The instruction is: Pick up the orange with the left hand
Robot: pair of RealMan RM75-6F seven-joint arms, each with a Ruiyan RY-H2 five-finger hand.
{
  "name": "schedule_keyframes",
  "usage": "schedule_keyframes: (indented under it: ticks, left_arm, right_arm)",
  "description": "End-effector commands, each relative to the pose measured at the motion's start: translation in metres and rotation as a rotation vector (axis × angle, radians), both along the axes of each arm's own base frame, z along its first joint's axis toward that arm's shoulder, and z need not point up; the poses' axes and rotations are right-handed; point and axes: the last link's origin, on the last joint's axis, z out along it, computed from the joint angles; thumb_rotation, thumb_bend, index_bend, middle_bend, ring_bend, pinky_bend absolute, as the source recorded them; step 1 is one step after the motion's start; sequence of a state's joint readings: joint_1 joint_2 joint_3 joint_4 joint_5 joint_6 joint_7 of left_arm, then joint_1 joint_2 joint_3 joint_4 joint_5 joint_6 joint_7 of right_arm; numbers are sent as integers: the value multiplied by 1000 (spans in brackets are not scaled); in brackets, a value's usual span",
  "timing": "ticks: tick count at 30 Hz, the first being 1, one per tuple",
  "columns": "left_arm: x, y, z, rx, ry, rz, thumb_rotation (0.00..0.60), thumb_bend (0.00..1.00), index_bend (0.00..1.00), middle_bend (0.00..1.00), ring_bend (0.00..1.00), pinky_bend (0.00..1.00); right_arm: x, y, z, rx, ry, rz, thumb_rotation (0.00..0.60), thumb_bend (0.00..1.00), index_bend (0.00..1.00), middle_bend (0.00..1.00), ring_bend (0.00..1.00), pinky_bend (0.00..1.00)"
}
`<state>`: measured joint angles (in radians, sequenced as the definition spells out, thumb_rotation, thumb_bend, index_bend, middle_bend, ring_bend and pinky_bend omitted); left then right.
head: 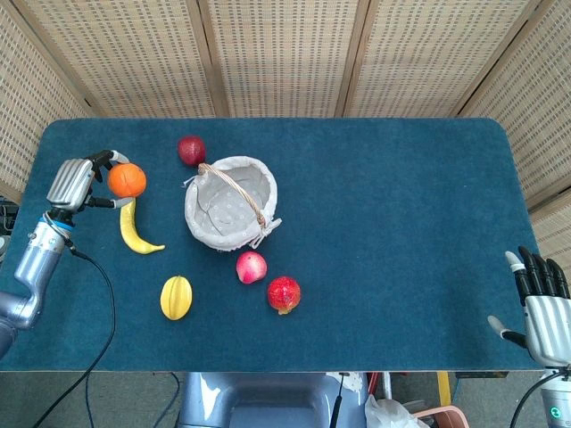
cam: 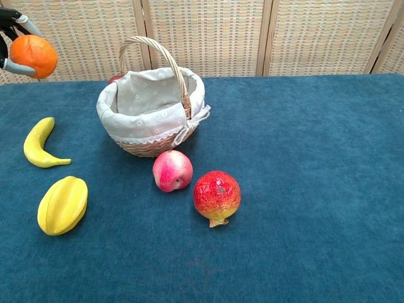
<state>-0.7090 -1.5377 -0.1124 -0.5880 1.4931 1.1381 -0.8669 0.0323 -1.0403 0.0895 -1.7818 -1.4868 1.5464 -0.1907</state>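
My left hand [head: 78,183] grips the orange [head: 127,180] at the table's far left, its fingers wrapped around the fruit. In the chest view the orange [cam: 33,55] hangs well above the blue cloth at the top left corner, with only the fingertips [cam: 16,23] of that hand showing. My right hand [head: 542,303] stays at the bottom right corner off the table's near edge, fingers spread and holding nothing.
A banana [head: 135,231] lies just below the lifted orange, a yellow starfruit [head: 176,297] nearer the front. The cloth-lined basket [head: 214,225] stands to the right, a dark red fruit [head: 191,149] behind it, a peach [head: 251,267] and a pomegranate [head: 284,293] in front.
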Motion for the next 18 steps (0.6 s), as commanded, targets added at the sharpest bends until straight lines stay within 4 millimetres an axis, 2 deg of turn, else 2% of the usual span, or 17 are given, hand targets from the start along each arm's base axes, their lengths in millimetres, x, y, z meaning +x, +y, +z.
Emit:
schedule_keyframes:
  ticks: [1,5,6,7,9,11,12,14,15,16,18]
  left_arm:
    - [9,-34,5,-58,-15,-80,600,151,539,571,439,551]
    - [30,-32,-13,-78,-36,-97,600,152,539,570,438,550]
    - [39,-28,-22,-77,-48,-101,600,153,539,570,438,550]
    - [58,-24,-44,-115,-100,-109,600,152,539,569,438,550]
    - [70,-19,-58,-128,-110,-109,600,142,539,555,439,544]
    - [81,-17,-73,-149,-95,-114,600,85,513,490,424,490]
    - [85,-16,-77,-162,-100,-113,600,43,455,409,370,407]
    - [92,-17,-84,-195,-111,-114,600,1,268,214,185,206]
    - [93,-17,-85,-204,-105,-115,600,0,141,101,78,98]
    - [95,-17,-85,-208,-102,-119,600,0,54,32,17,35]
    - [97,-20,-84,-213,-115,-130,600,0,0,0,0,0]
  right_arm:
    - [0,1,1,0,-2,3,600,0,0,0,0,0]
    - [0,2,2,-2,-4,7,600,0,0,0,0,0]
    - [0,2,2,-2,-5,7,600,0,0,0,0,0]
    - [0,2,3,-5,-6,6,600,0,0,0,0,0]
    - [0,2,4,-8,-9,4,600,0,0,0,0,0]
    - [-1,2,6,-15,-12,0,600,0,0,0,0,0]
    - [-2,3,7,-17,-13,-3,600,0,0,0,0,0]
    - [-4,3,8,-21,-15,-8,600,0,0,0,0,0]
    - [-4,3,9,-22,-16,-10,600,0,0,0,0,0]
    - [-4,3,9,-23,-17,-11,600,0,0,0,0,0]
    - [-5,4,10,-26,-20,-12,600,0,0,0,0,0]
